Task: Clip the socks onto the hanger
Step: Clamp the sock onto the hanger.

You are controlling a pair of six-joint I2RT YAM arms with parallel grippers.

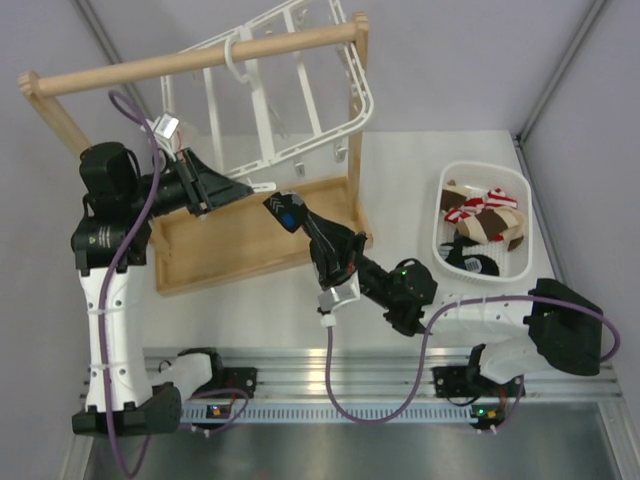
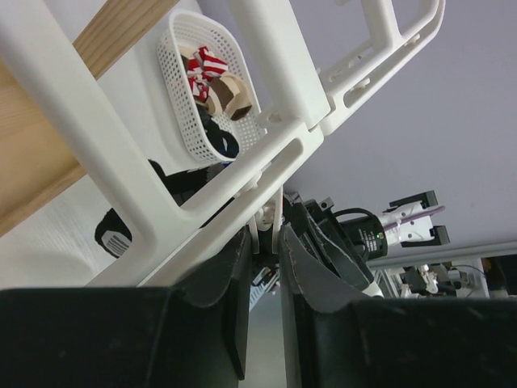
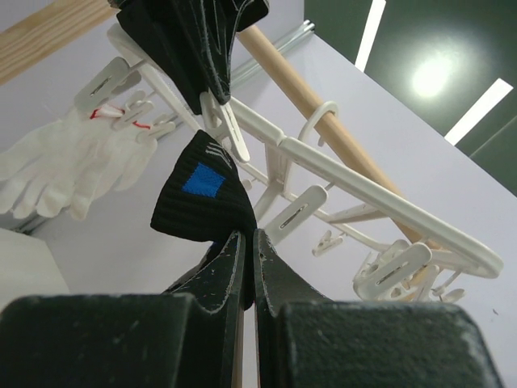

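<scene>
Black sock with blue patch (image 3: 202, 194) — pinched in closed right gripper (image 3: 249, 238), raised just beside white plastic drying hanger (image 1: 265, 118) on light wooden rail (image 1: 190, 58). Left gripper (image 2: 265, 234) — nearly closed round small white hanger clip (image 2: 266, 212). White tabletop (image 1: 400, 200), grey walls (image 1: 450, 60).

Grey walls (image 1: 60, 30), bright ceiling lights (image 3: 432, 74)

A light wooden stand (image 1: 200, 58) rises from a wooden tray (image 1: 240, 250) on the white table (image 1: 405, 170). To the right, well apart, a white mesh basket (image 1: 480, 166) holds red-and-white striped cloth (image 1: 470, 208) and tan cloth (image 1: 498, 222). White gloves (image 3: 56, 174) show in the right wrist view.
</scene>
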